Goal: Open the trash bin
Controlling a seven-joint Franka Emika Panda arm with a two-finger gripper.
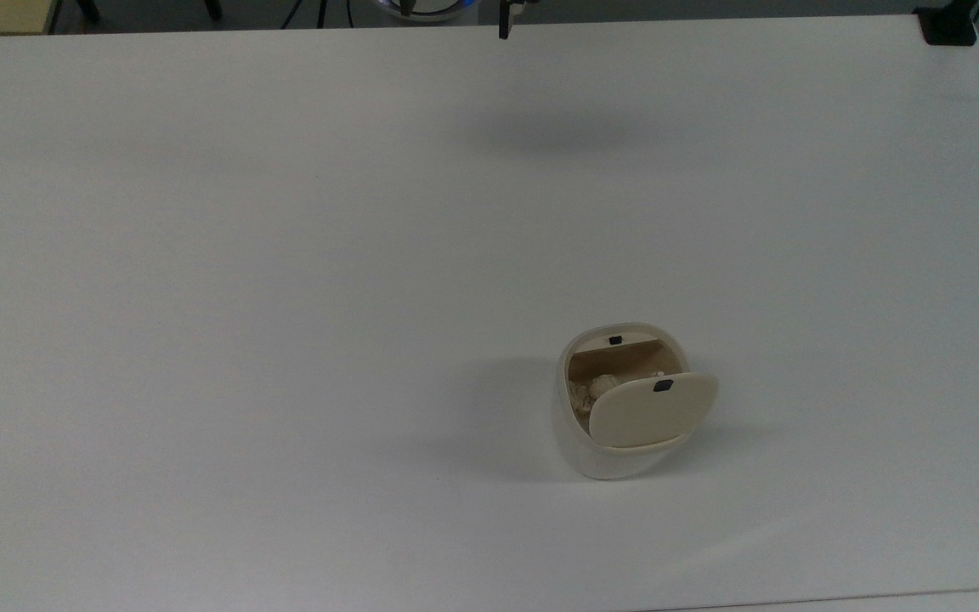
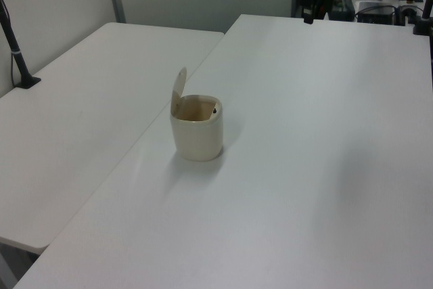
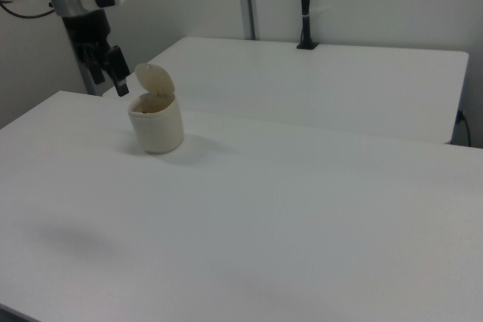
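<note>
Fingers (image 3: 119, 81) spread apart, black, holding and touching nothing, raised above the desk's (image 1: 285, 297) edge, well apart from the trash bin (image 1: 617, 442). Bin: smooth cream-white plastic, rounded-square, standing on the matte white desk; beige hinged lid (image 1: 653, 410) upright, small black button (image 1: 663, 385) showing.

Cream-white trash bin (image 1: 579, 442), beige lid (image 1: 651, 410) with black button (image 1: 663, 385), plain white table (image 1: 285, 255), black fingers (image 3: 119, 81)

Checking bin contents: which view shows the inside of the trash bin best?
Top view: it looks down into the trash bin, showing pale crumpled stuff behind the raised lid. Left view shows just the inner wall below the rim; right view only a sliver of the inside.
</note>
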